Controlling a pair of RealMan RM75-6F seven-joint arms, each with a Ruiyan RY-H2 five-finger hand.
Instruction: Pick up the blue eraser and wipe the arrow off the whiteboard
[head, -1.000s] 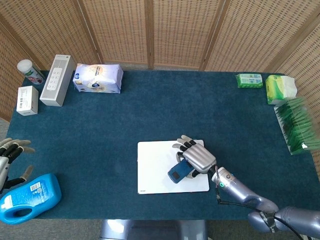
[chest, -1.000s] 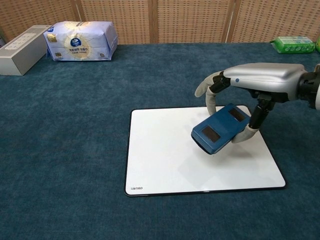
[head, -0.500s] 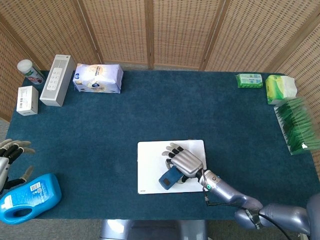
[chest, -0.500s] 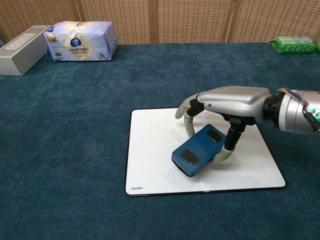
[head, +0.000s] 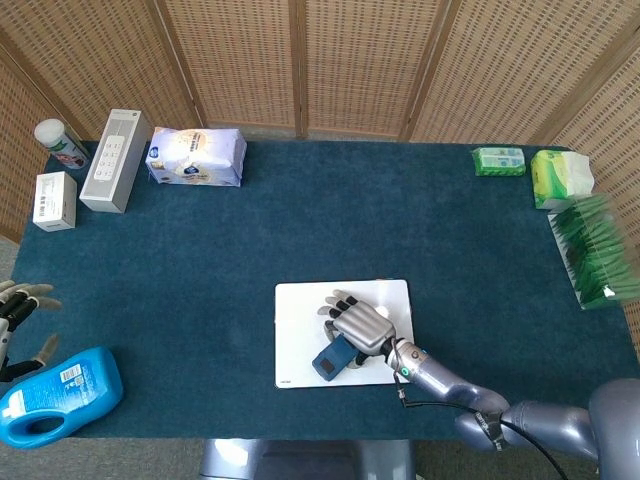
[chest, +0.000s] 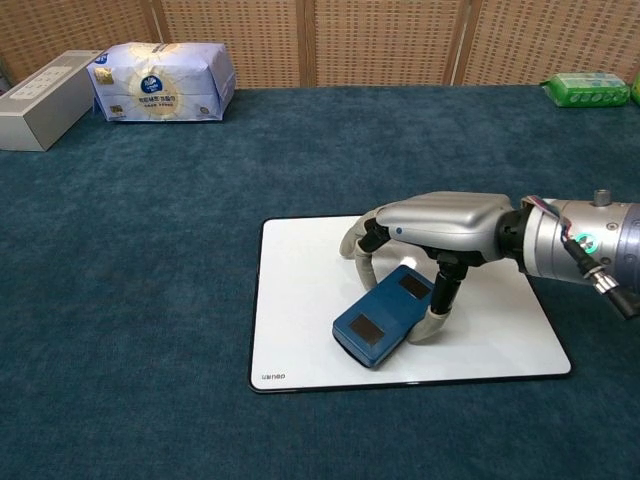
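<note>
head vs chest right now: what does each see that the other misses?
Head only: left hand, open at the table's left edge beside the blue detergent bottle; white bottle and small box far left; green packs along the right edge.
Chest only: the logo on the whiteboard's corner.
Both: right hand holding the blue eraser on the whiteboard, no arrow visible; tissue pack.

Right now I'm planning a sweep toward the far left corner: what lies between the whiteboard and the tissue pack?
Only bare blue tablecloth between the whiteboard and the tissue pack; head view shows it best.
</note>
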